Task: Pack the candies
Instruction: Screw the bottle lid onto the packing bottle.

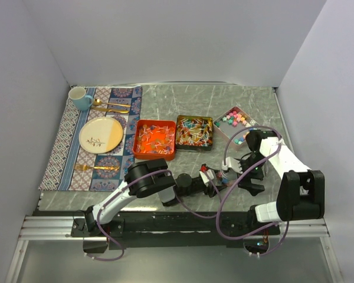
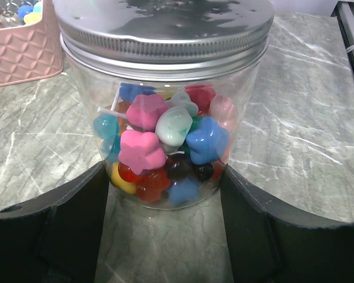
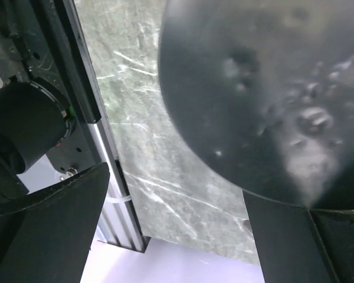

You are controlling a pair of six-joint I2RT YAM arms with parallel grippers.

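So the jar (image 2: pixel 165 118) is being squeezed low on its clear sides by the left gripper (image 2: pixel 163 177), with one black finger (image 2: pixel 65 224) being pressed against each side. It's being held upright on the table (image 2: pixel 295 118), close to the near edge and a bit right of the middle. It's being filled most of the way up by candies (image 2: pixel 143 150) (pink, blue, red, yellow and pale green lumps) and is being capped by a silver screw lid (image 2: pixel 165 29).

The right gripper (image 3: pixel 177 194) is being hovered right over that lid with its jaws spread wide. In the right wrist view the lid is being seen as a big dark disc past the fingers.

More ball candies are being stored in a pink box (image 1: pixel 221 127) toward the far right corner. Lollipops are being held in an orange tin (image 1: pixel 153 155) and a dark tin (image 1: pixel 194 147), side by side around the middle. Along the left edge, a placemat (image 1: pixel 59 147) is being used under a plate (image 1: pixel 101 134), a blue mug (image 1: pixel 79 98) and gold cutlery (image 1: pixel 111 106).
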